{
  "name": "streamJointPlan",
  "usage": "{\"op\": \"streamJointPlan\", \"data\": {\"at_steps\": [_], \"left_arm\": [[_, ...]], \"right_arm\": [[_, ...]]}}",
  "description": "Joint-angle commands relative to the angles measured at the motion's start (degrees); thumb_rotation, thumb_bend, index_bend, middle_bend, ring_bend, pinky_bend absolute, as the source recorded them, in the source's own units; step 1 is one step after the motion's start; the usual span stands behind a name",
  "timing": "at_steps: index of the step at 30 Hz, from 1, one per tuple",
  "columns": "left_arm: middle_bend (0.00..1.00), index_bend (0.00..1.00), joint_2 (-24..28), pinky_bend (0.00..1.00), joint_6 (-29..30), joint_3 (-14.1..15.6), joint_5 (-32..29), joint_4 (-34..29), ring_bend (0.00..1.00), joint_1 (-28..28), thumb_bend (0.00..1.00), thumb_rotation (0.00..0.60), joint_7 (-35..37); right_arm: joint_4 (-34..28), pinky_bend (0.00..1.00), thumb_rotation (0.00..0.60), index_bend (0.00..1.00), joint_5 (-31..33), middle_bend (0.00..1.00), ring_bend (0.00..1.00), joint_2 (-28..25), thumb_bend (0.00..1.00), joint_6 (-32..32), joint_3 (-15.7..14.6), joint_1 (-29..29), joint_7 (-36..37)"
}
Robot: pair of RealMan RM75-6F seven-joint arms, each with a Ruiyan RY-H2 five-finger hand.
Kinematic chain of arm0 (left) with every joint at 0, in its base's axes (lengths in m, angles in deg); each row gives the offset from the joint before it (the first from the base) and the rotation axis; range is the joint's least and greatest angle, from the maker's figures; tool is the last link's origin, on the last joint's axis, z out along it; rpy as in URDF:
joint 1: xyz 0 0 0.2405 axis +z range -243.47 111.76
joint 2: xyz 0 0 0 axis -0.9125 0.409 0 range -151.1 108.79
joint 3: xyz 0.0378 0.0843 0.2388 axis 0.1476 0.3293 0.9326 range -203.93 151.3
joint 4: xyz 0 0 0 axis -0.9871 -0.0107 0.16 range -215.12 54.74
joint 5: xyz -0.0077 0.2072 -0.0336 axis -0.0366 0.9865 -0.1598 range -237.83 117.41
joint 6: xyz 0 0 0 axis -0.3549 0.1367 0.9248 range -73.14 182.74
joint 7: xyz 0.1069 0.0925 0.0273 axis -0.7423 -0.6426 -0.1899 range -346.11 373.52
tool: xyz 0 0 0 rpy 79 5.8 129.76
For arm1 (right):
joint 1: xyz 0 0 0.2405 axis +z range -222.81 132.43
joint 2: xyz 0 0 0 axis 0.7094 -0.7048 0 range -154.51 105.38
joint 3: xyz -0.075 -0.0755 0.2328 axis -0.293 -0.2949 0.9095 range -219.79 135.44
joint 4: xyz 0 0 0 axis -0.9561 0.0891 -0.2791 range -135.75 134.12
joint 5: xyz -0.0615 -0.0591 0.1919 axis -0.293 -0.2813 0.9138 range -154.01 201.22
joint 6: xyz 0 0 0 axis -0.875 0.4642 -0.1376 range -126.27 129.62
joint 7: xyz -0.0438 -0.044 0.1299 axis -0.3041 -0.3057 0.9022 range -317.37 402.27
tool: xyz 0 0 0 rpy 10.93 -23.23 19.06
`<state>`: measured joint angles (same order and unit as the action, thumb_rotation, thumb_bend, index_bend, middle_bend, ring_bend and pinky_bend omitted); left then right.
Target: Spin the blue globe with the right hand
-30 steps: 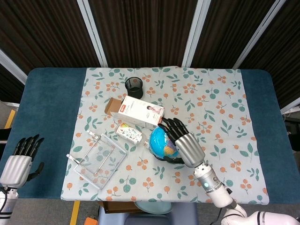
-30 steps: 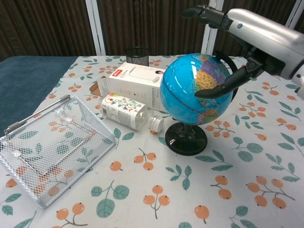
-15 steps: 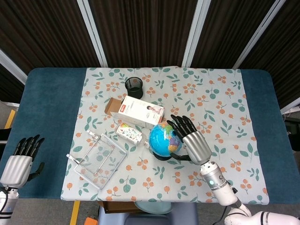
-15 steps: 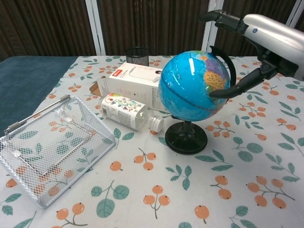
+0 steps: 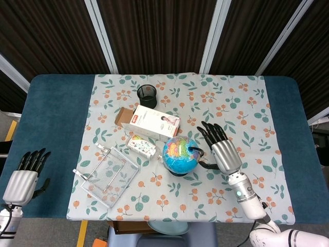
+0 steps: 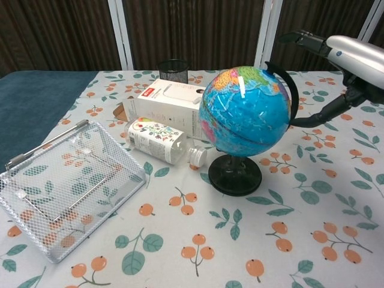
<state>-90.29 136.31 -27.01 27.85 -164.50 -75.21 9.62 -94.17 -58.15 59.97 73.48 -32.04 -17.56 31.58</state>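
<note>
The blue globe (image 5: 180, 152) (image 6: 245, 113) stands on a black base near the middle of the floral cloth, held in a black arc. My right hand (image 5: 222, 148) (image 6: 343, 63) is just to its right, fingers spread, holding nothing; in the chest view its thumb reaches toward the globe's arc, and contact is unclear. My left hand (image 5: 24, 177) hangs off the table's left front corner with fingers apart, holding nothing; the chest view does not show it.
Left of the globe lie a small patterned bottle (image 5: 143, 146) (image 6: 161, 140) and a white box (image 5: 153, 121) (image 6: 169, 106). A black mesh cup (image 5: 147, 95) (image 6: 173, 69) stands behind them. A wire mesh tray (image 5: 109, 174) (image 6: 62, 185) sits at the front left.
My right hand has swept off the top of the globe to its right side. The globe's map pattern has turned, showing different colours than before.
</note>
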Motion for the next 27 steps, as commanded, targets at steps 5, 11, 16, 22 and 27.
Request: {"op": "streamJointPlan", "data": {"at_steps": [5,11,16,22,27], "left_arm": [[0.0,0.0,0.05,0.04,0.07,-0.14,-0.22,0.01,0.0,0.02,0.42,0.6,0.01],[0.0,0.0,0.25,0.04,0.55,-0.1,0.04,-0.17,0.0,0.19,0.43,0.6,0.29],[0.0,0.0,0.3,0.04,1.75,0.17,1.37,-0.29,0.0,0.4,0.42,0.6,0.73],[0.0,0.0,-0.25,0.04,3.03,0.61,3.42,0.73,0.0,0.39,0.43,0.6,2.1],[0.0,0.0,-0.31,0.04,3.02,0.37,3.42,0.51,0.0,0.17,0.43,0.6,2.38]], "right_arm": [[1.39,0.0,0.6,0.0,-1.04,0.0,0.0,-0.87,0.16,1.12,-0.85,-0.75,0.6],[-0.68,0.0,0.6,0.0,-6.63,0.0,0.0,-6.2,0.16,6.8,-6.03,-5.63,0.89],[-3.26,0.0,0.6,0.0,-5.06,0.0,0.0,-13.43,0.16,9.4,-11.41,-12.13,0.11],[-0.72,0.0,0.6,0.0,-0.08,0.0,0.0,-14.66,0.16,14.65,-12.11,-18.87,0.56],[0.25,0.0,0.6,0.0,-1.65,0.0,0.0,-14.84,0.16,16.9,-11.23,-20.04,-0.01]]}}
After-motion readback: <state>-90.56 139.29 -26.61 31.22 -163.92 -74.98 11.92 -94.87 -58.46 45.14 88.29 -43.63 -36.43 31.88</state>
